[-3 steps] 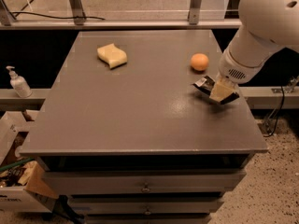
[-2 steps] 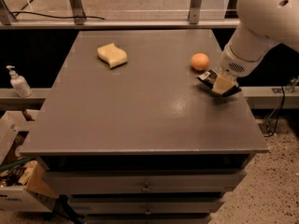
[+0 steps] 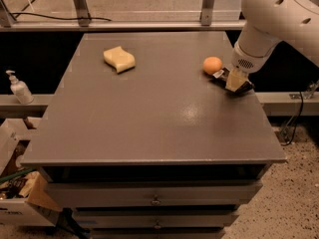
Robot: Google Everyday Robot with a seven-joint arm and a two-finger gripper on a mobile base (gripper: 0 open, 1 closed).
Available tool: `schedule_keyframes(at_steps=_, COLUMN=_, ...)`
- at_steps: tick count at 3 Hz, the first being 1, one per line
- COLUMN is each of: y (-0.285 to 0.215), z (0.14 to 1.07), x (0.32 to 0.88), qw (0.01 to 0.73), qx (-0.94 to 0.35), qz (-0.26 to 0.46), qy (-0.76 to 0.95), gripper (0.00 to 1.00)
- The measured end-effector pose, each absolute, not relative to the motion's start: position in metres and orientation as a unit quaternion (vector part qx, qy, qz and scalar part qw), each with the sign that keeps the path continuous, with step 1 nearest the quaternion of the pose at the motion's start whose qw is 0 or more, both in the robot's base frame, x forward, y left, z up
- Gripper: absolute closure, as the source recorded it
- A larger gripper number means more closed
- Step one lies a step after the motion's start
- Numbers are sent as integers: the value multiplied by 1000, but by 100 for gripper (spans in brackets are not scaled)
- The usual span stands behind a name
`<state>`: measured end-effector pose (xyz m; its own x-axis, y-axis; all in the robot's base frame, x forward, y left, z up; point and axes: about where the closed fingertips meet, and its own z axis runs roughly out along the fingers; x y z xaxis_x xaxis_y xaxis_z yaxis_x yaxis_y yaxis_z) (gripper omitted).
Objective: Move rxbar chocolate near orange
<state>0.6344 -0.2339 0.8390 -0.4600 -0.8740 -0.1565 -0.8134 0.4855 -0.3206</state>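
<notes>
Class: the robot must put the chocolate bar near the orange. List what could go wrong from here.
1. The end effector is low at the right side of the table, on the rxbar chocolate, whose end lies close beside the orange; a push might roll the round fruit away.
2. The bar lies near the table's right edge; a slip could drop it off.

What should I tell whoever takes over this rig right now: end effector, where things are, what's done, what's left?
End effector: low at the right edge of the table, on the rxbar chocolate.
Rxbar chocolate: just right of the orange, close, with a small gap.
Done: bar is near the orange.
Left: confirm the bar is set down and free, then back the end effector away.
</notes>
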Motion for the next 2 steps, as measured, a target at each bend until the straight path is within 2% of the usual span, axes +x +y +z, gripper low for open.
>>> schedule_keyframes(at_steps=2, y=-240, z=828, x=652, qw=138, qx=-498, qz=-107, qy=849, gripper=93)
